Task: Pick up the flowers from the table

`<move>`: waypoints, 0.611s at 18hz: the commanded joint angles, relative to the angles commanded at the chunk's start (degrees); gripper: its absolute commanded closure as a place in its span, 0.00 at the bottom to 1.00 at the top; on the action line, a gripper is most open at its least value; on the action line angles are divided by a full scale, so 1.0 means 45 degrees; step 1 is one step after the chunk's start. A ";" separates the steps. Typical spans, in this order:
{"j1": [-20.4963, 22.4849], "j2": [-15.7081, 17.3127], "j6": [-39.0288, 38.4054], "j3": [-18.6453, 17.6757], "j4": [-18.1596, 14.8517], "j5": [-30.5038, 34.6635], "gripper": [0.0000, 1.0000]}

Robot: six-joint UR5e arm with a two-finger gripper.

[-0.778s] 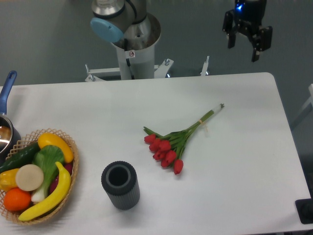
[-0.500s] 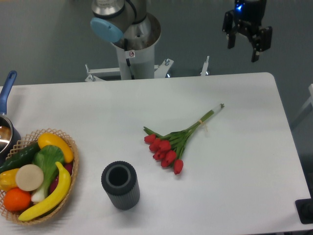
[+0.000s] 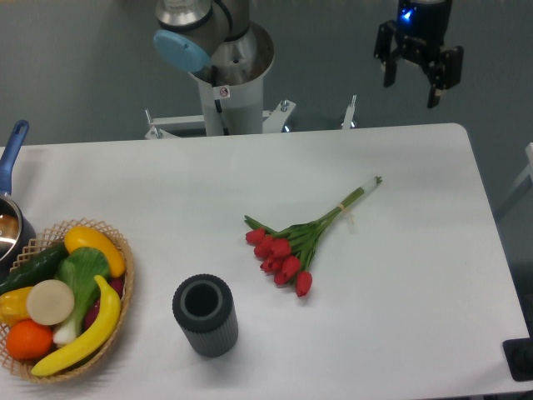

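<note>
The end effector (image 3: 410, 77) is seen at upper right, jaws spread wide and empty, well above the table (image 3: 416, 317). The flowers (image 3: 304, 236) lie mid-frame; the bundled stems, not the buds, should be straddled squarely before closing.

Colours on and around a white table (image 3: 416, 275).

The flowers (image 3: 291, 246) have red buds, green stems and pale stem ends. Near them stands a dark grey ribbed cup (image 3: 205, 315). At the left, a tan woven basket (image 3: 125, 275) holds a yellow banana (image 3: 87, 333), a yellow pepper (image 3: 93, 244), a dark green cucumber (image 3: 33, 268), a green and white leafy vegetable (image 3: 79, 279), an orange (image 3: 29, 340) and a cream disc (image 3: 50, 302). A blue pan handle (image 3: 12, 150) shows at far left. The gripper (image 3: 410, 75) is black with a blue light; the arm (image 3: 212, 50) is silver with a light blue cap. The background is grey.
</note>
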 joint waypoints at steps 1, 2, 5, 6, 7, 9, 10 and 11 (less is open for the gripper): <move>-0.0097 -0.0019 -0.0332 0.0000 0.0000 0.0019 0.00; -0.0195 -0.0078 -0.0625 0.0019 0.0000 0.0019 0.00; -0.0643 -0.0468 -0.1679 0.0176 0.0019 0.0058 0.00; -0.0838 -0.0527 -0.1992 0.0176 0.0058 0.0039 0.00; -0.0995 -0.0643 -0.2382 0.0156 0.0213 0.0019 0.00; -0.1501 -0.0877 -0.3512 0.0137 0.0681 -0.0097 0.00; -0.1698 -0.0976 -0.4041 0.0079 0.0993 -0.0137 0.00; -0.1816 -0.1073 -0.4413 0.0001 0.1402 -0.0137 0.00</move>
